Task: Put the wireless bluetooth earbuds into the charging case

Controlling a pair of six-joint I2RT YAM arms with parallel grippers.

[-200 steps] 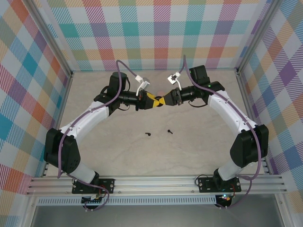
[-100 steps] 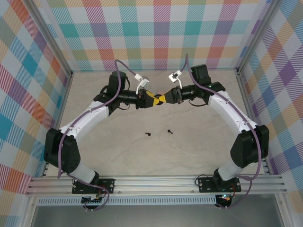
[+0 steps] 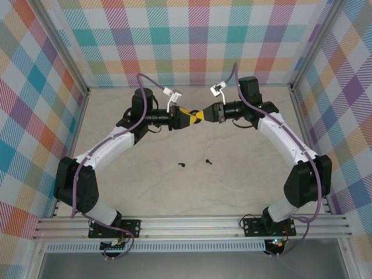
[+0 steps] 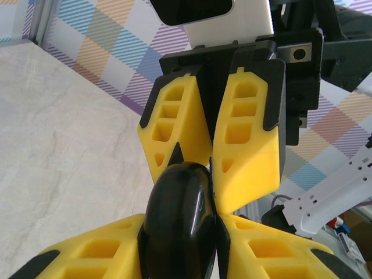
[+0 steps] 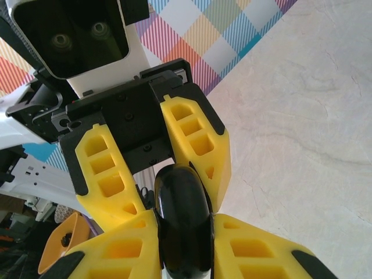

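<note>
A glossy black round charging case (image 4: 181,221) hangs in mid-air over the back middle of the table, between both grippers. My right gripper (image 5: 185,218) is shut on the case (image 5: 181,215), its yellow fingers pressed to both sides. My left gripper (image 4: 181,225) faces it, fingers close on either side of the case, and I cannot make out whether the pads still touch it. In the top view the left gripper (image 3: 192,117) and right gripper (image 3: 205,114) meet tip to tip. Two black earbuds (image 3: 182,165) (image 3: 207,161) lie on the table nearer the arm bases.
The pale marbled tabletop (image 3: 232,186) is boxed in by plaid walls (image 3: 192,40) at the back and both sides, with metal posts at the corners. A purple cable (image 3: 233,78) loops above each wrist.
The right gripper has closed onto the case. Both grippers, with the case, have shifted slightly toward the back wall. The earbuds have not moved.
</note>
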